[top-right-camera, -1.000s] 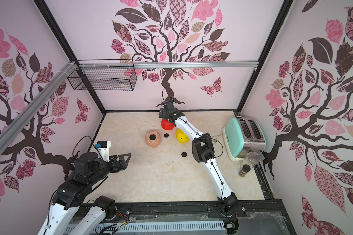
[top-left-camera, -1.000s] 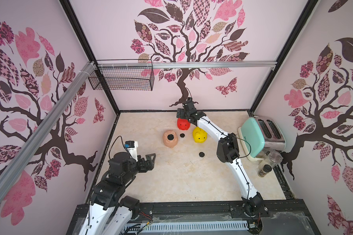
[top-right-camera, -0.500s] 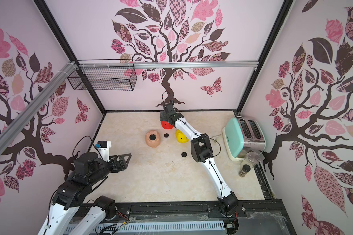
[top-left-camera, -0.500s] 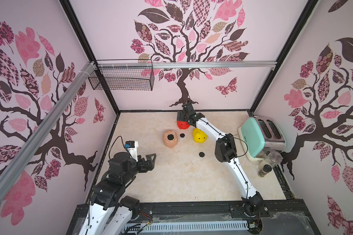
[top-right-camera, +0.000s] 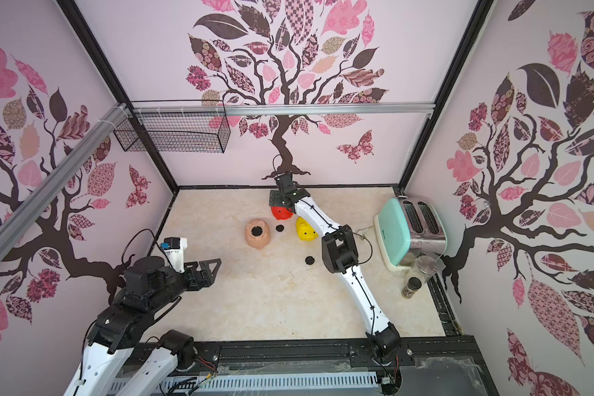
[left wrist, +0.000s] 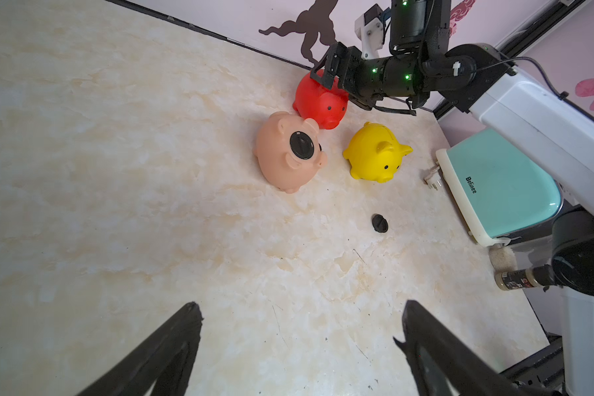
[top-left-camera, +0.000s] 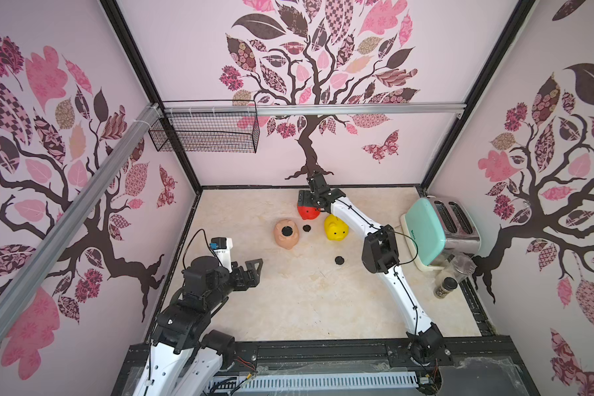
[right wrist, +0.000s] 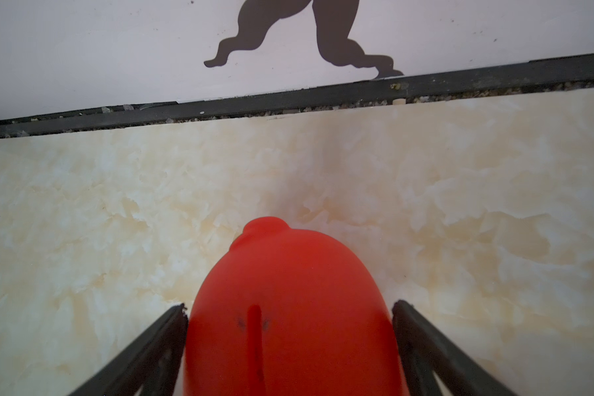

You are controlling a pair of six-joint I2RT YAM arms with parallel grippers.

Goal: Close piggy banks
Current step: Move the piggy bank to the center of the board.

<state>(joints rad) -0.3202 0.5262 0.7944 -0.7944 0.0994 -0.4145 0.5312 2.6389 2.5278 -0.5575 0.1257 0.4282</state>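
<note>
Right wrist view gives you the red pig (right wrist: 288, 267) from behind and above. Its coin slot faces the camera and its body fills the gap between the two fingers of the right claw (right wrist: 288, 307). Those fingers stand wide, one right against each flank, but you cannot tell whether they squeeze the pig or only bracket it.

In both top views the red pig (top-left-camera: 308, 212) sits upright on the table (top-left-camera: 288, 308) near the back wall, below the painted tree trunk. Just beside it, toward the robot's base, lies the peach pig (top-left-camera: 286, 234), rolled belly-up with a black plug (left wrist: 301, 145) in its belly hole. The two overlap in the left wrist view, so you cannot tell there whether they touch. The yellow pig (top-left-camera: 336, 230) stands upright close under the right arm.

One loose plug (top-left-camera: 306, 228) lies between the peach and yellow pigs. A second loose plug (top-left-camera: 339, 260) lies nearer the base, apart from all three.

Your left claw (left wrist: 301, 307) hangs over bare table well apart from the pigs, fingers spread wide with nothing between them. At the table's right edge you have a toaster (top-left-camera: 436, 233) and, near it, a spice jar (top-left-camera: 444, 287).
</note>
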